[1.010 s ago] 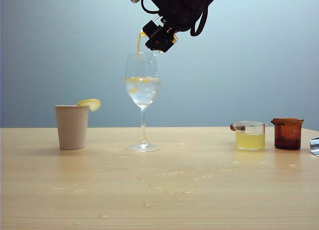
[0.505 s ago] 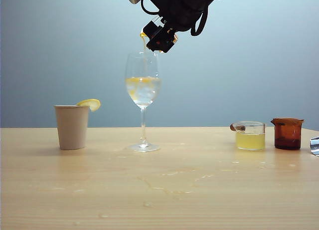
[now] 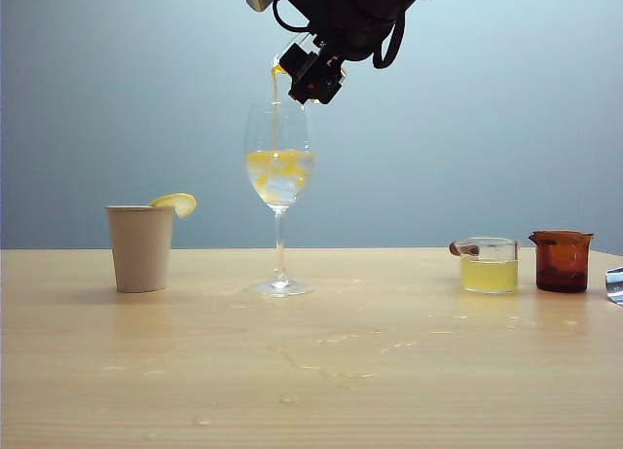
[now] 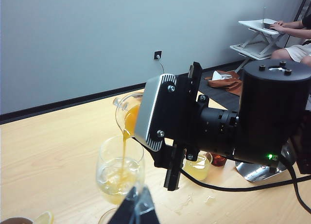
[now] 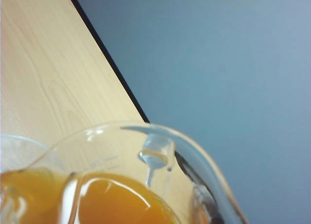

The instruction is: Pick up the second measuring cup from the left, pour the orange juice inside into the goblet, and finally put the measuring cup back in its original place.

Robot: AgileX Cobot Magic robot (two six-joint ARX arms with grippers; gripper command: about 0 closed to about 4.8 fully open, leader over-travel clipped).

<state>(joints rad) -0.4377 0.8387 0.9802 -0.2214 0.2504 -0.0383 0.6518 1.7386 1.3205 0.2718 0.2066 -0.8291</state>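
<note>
High over the table my right gripper (image 3: 306, 67) is shut on the measuring cup (image 3: 293, 52), a small clear beaker tipped spout-down. A thin stream of orange juice (image 3: 275, 89) falls from it into the goblet (image 3: 279, 176), a tall stemmed wine glass whose clear liquid is clouded orange. The left wrist view shows the same tilted measuring cup (image 4: 127, 113) above the goblet (image 4: 119, 168). In the right wrist view, orange juice (image 5: 112, 199) pools against the measuring cup's flared rim (image 5: 160, 131). My left gripper (image 4: 138, 208) hovers near the goblet, shut and holding nothing.
A beige paper cup (image 3: 141, 246) with a lemon slice stands left of the goblet. At the right stand a clear cup of yellow-green liquid (image 3: 489, 264) and an amber glass cup (image 3: 562, 260). A metal object (image 3: 615, 283) pokes in at the right edge. Wet spots mark the tabletop.
The stream thinned half a second ago and now runs again. The cup has tipped slightly further. The liquid in the goblet has turned more orange.
</note>
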